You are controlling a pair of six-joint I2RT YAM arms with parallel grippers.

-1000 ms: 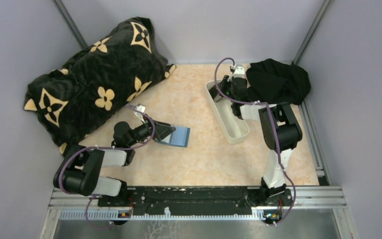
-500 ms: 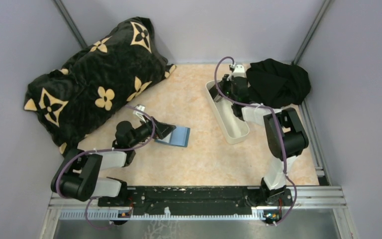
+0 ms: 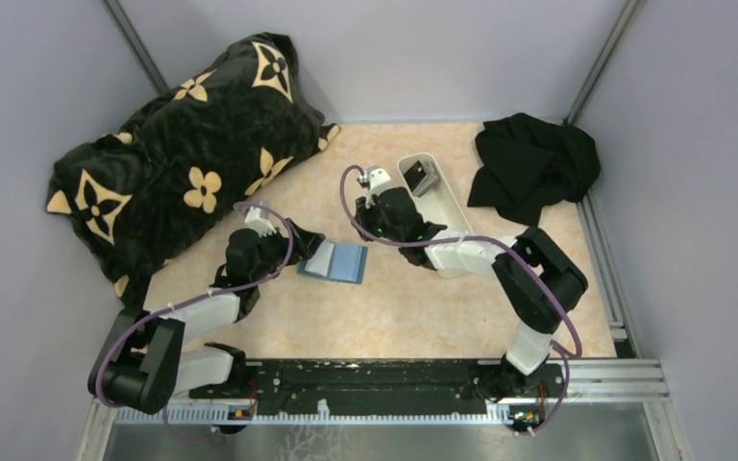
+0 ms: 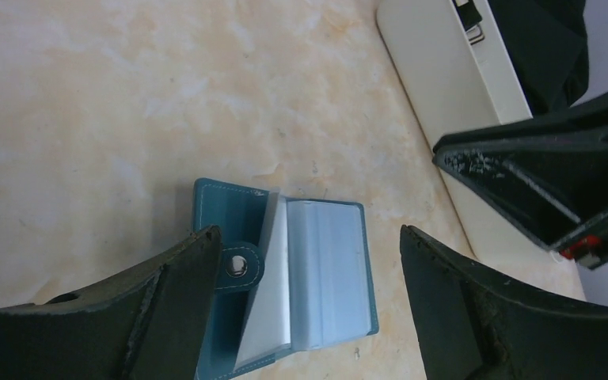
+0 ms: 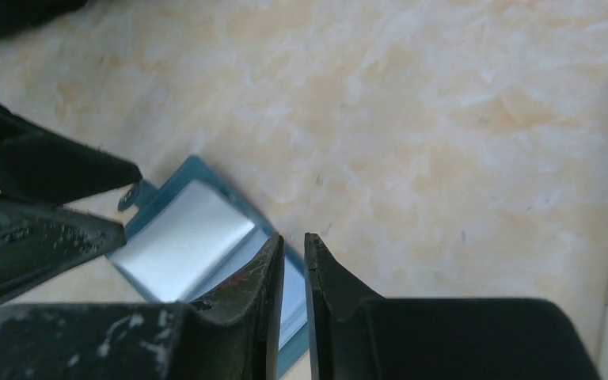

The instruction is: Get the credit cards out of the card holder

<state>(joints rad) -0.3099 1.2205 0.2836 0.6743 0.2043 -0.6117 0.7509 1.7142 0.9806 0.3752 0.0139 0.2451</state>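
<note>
The teal-blue card holder (image 3: 336, 261) lies open on the table, its pale sleeves (image 4: 324, 269) facing up. My left gripper (image 4: 309, 231) is open wide and straddles the holder's near end. One of its fingers (image 4: 166, 301) lies over the snap tab. My right gripper (image 5: 294, 237) hovers by the holder's far right corner. Its jaws stand only a narrow slit apart with nothing between them. In the top view it (image 3: 373, 229) sits between the holder and the tray. A dark grey credit card (image 3: 421, 179) leans inside the white tray's far end.
The long white tray (image 3: 454, 197) stands right of centre, partly under the right arm. A black cloth (image 3: 533, 163) is heaped at the back right. A large black pillow with gold flowers (image 3: 183, 154) fills the back left. Walls close in both sides.
The right gripper left the tray's far end and swung left and nearer, to the holder's corner; a dark card now shows in the tray. The left gripper drew back slightly.
</note>
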